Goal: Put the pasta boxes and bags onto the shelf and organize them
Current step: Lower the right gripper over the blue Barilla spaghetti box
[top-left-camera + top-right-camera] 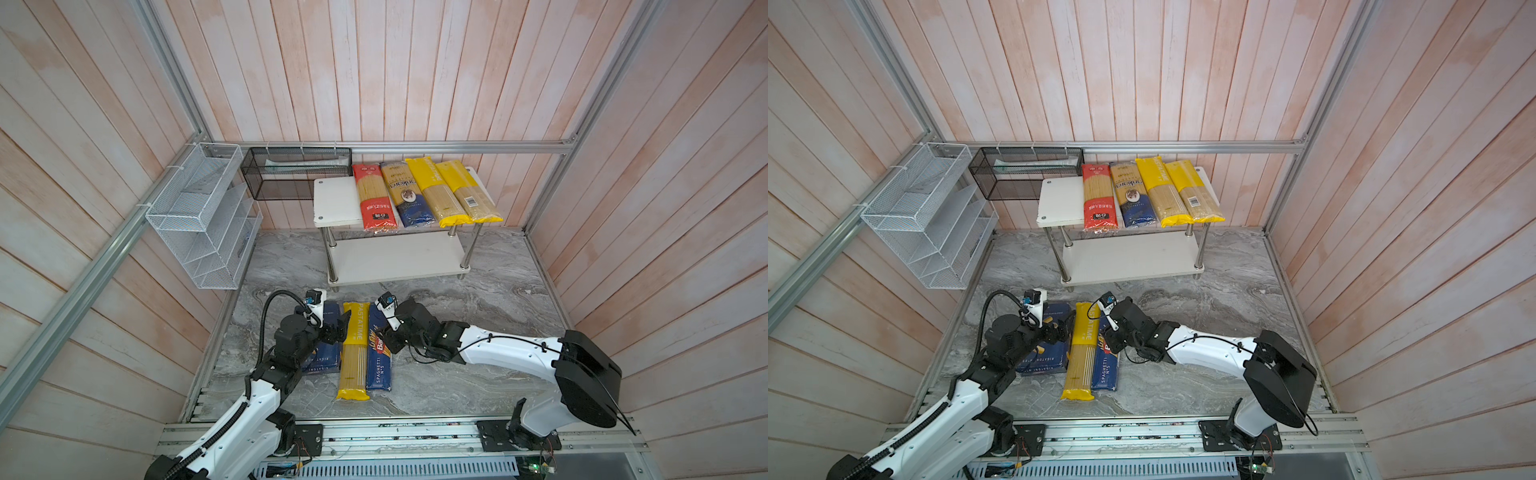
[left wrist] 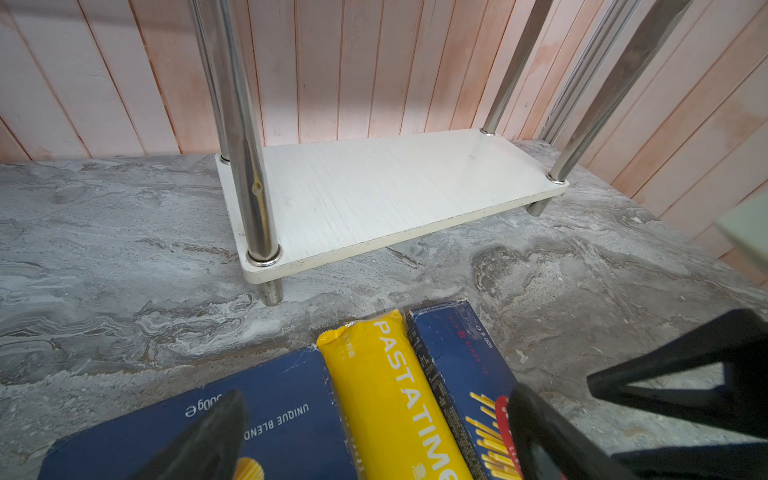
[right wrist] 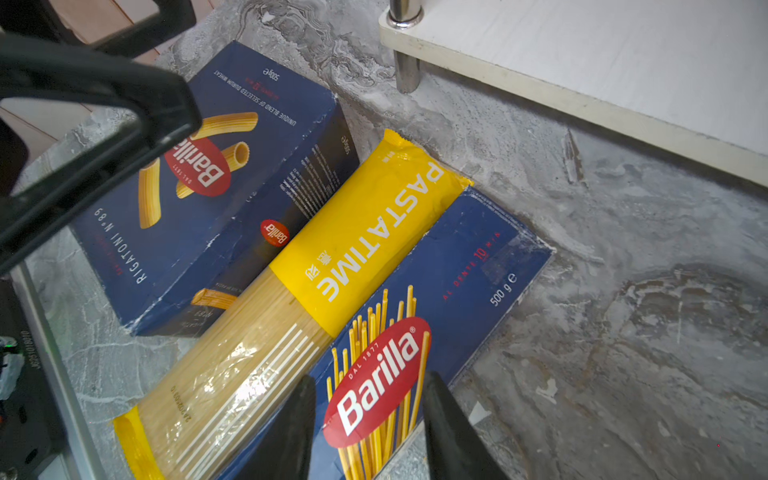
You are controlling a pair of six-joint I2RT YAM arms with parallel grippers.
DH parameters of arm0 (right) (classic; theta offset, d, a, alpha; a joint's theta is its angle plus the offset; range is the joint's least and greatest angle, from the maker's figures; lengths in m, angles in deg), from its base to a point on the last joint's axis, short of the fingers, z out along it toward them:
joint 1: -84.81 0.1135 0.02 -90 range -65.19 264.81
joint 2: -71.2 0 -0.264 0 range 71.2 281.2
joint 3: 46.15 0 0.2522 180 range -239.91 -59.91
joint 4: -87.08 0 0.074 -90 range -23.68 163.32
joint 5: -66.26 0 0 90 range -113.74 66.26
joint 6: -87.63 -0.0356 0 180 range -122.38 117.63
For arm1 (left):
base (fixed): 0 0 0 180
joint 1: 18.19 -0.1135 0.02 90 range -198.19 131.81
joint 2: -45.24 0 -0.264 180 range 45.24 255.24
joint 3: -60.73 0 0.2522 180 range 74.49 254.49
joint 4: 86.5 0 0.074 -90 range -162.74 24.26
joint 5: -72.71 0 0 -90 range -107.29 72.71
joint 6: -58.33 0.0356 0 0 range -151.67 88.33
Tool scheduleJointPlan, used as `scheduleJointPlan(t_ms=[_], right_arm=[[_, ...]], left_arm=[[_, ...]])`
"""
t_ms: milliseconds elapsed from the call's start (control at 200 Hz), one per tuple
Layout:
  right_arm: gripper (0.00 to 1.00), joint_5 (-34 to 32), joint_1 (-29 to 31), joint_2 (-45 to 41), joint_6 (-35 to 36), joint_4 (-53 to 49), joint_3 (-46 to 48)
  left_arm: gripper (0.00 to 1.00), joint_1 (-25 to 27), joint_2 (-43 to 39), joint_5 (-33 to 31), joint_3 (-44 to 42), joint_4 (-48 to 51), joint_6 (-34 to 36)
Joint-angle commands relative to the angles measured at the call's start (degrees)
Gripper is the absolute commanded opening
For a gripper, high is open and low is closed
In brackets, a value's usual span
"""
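While four bags already lie side by side across the top board of the shelf (image 1: 336, 199), namely the red-ended bag (image 1: 374, 197), the beige-and-navy bag (image 1: 405, 195), a yellow-ended bag (image 1: 432, 195) and a second yellow-ended bag (image 1: 467, 193), the rest of the pasta lies on the marble tabletop (image 1: 478, 332) in front of the bare lower board (image 1: 395, 257). There the rigatoni box (image 1: 328, 361), a third yellow-ended bag (image 1: 355, 353) and the spaghetti box (image 1: 379, 370) lie flat with their long sides pressed together, the bag in the middle. The right gripper (image 3: 370, 378) hangs above the spaghetti box at its red logo, its fingers (image 3: 444, 415) only part open near the box's outer edge, a sliver of marble showing beside one of them. The left gripper (image 1: 338, 326) hovers over the rigatoni box, just beside the bag, spread wide and holding nothing.
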State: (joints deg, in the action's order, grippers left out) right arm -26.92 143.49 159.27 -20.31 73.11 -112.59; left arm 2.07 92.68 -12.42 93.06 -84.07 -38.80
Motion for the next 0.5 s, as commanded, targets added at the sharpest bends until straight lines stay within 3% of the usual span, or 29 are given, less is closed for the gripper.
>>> scheduleJointPlan(t_ms=[0, 250, 495], right_arm=[[0.48, -0.3, 0.0, 1.0, -4.8, -0.9, 1.3], [0.53, 2.7, 0.5, 5.3, -8.9, 0.7, 0.3], [0.61, -1.9, 0.6, 11.3, -12.0, -5.0, -6.3]], left_arm=[[1.0, -0.1, -1.1, -2.1, -0.4, 0.1, -0.8], [1.0, -0.1, -1.3, -1.9, -0.5, 0.0, -0.7], [1.0, -0.1, -1.0, -1.4, -0.4, 0.0, -0.6]])
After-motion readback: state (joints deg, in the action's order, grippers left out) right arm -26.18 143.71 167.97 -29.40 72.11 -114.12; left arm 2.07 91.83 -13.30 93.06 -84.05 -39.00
